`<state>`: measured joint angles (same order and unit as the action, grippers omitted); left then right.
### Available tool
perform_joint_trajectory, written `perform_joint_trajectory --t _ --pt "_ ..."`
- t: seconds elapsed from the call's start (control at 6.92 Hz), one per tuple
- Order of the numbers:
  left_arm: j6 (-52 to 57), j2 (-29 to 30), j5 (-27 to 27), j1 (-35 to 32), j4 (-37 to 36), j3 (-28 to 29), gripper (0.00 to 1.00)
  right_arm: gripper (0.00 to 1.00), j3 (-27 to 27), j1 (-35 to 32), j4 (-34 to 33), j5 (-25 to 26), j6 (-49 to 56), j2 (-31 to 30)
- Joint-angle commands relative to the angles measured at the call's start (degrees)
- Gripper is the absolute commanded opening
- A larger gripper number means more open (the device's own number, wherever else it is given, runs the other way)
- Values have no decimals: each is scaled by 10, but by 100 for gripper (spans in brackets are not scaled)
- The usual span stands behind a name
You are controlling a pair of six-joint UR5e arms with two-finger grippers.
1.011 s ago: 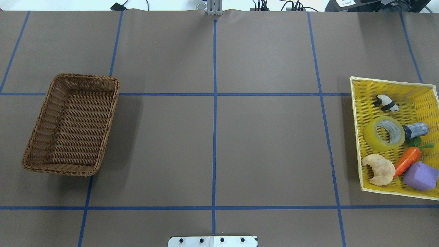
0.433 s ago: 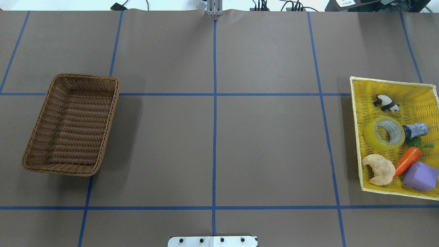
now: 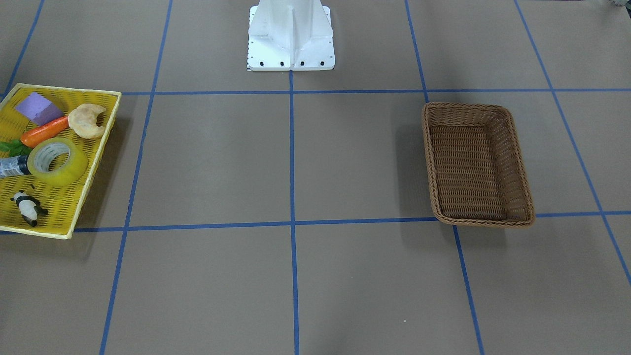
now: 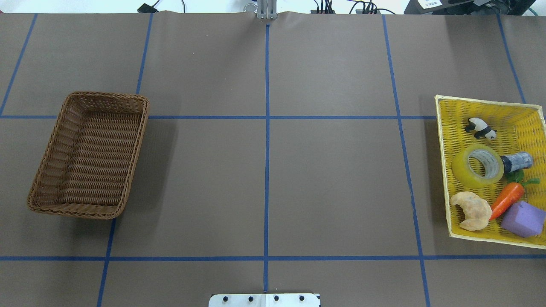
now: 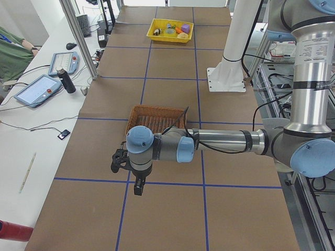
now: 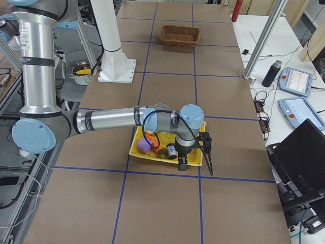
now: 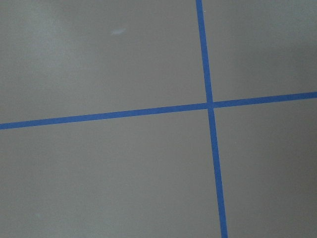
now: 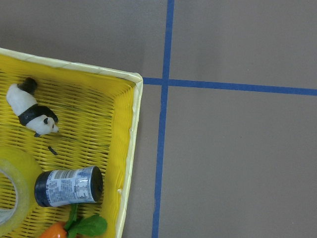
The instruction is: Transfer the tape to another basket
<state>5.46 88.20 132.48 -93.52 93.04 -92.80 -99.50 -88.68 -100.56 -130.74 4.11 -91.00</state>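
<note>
In the yellow basket, the tape (image 4: 460, 170) lay at eight o'clock in the wrist view of the nearer right end effector (image 6: 182, 166). Its opening couldn't be told.

A robotics laboratory is shown. The table (image 4: 332, 192) is covered with brown paper and is divided into squares by blue tape lines (image 4: 266, 170). A white robot pedestal (image 3: 291, 37) is bolted on the table. Beside the table, teach pendants (image 5: 39, 90), a laptop (image 6: 304, 157) and aluminium posts (image 5: 78, 36) are seen on a white bench (image 5: 31, 157).
</note>
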Motion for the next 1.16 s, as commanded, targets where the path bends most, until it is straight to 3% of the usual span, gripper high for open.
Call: perform_joint_trajectory --t 0.0,0.29,0.58,1.01 --pt "0 0 -3 0 0 0 98 100 -3 0 0 -1 -1 1" --pt "0 0 1 0 -1 -1 98 100 -14 3 0 -3 -4 4" --pt "-1 0 5 2 -5 0 98 100 -15 18 60 -14 -7 6" --pt "-2 1 42 3 2 0 98 100 -11 74 62 -36 4 33"
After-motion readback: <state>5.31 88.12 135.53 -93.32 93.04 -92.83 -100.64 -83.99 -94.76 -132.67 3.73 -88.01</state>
